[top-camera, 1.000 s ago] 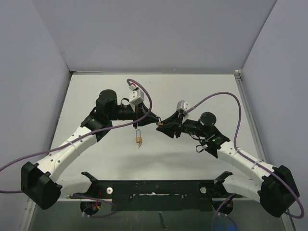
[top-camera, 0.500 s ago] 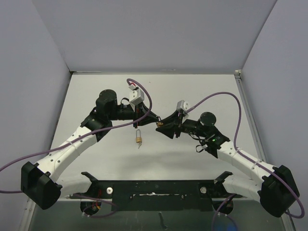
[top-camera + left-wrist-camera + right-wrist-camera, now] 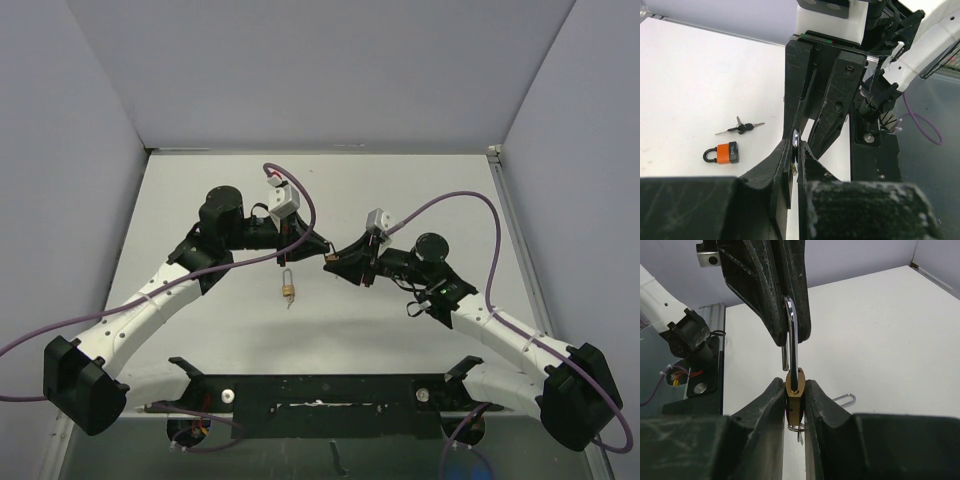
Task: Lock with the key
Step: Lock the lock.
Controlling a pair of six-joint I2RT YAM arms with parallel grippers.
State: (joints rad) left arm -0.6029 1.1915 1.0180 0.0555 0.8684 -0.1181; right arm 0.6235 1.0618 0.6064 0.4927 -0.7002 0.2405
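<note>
Right wrist: left hand (image 3: 792,335) pinches shackle (image 3: 794,360); right hand (image 3: 795,387) clamps padlock (image 3: 795,401) body. Opposed grips probably brace it for locking.

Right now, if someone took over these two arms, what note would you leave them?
Left gripper: shut on the shackle of the brass padlock.
Right gripper: shut on that padlock's body.
The shackle looks open, its short leg out of the body. A ring hangs under the body; the key itself is hidden.
An orange padlock and loose keys lie on the table.
Done: lock gripped at both ends.
Left: press the shackle home, then probably turn the key.
</note>
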